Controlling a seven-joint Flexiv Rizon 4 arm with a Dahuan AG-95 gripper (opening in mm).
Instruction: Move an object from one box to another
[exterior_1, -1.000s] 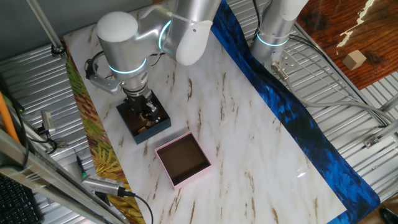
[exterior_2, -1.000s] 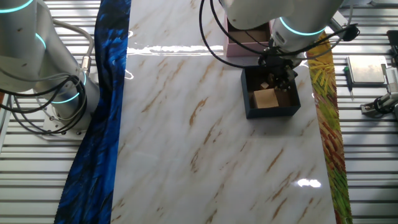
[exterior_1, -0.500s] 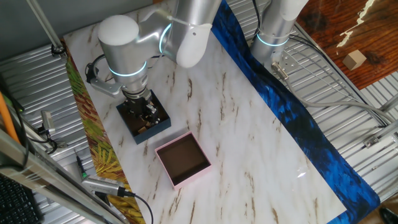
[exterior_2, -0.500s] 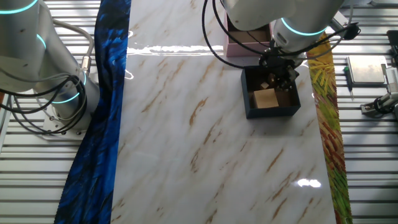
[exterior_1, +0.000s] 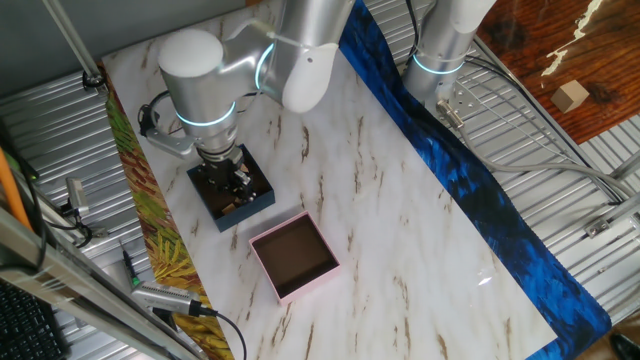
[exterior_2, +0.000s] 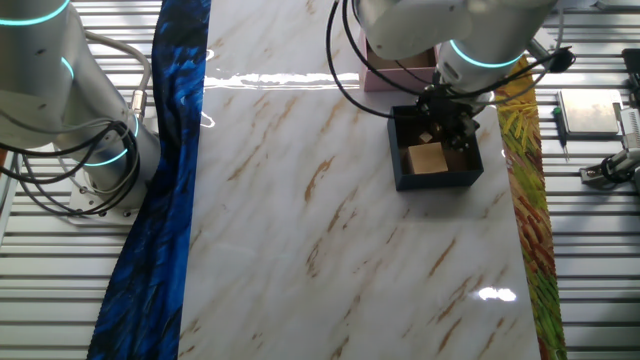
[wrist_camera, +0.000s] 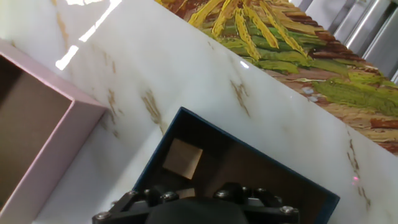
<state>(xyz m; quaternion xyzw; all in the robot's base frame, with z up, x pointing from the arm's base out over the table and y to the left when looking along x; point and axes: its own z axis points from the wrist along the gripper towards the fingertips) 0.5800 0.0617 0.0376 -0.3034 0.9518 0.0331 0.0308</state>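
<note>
Hand view has my claw (wrist_camera: 198, 208) parked low over the navy box (wrist_camera: 261, 158), and the little tan block (wrist_camera: 182, 158) sits on the box floor just ahead of it. The fingers are partly open, but I honestly can't tell whether they've got anything, since the housing blocks the tips. The pink box (exterior_1: 293, 257) waits just beside. My worry: the block is offset, so closing now could pinch air or clip the wall and shove the box across the desk (exterior_2: 330, 200).
</note>
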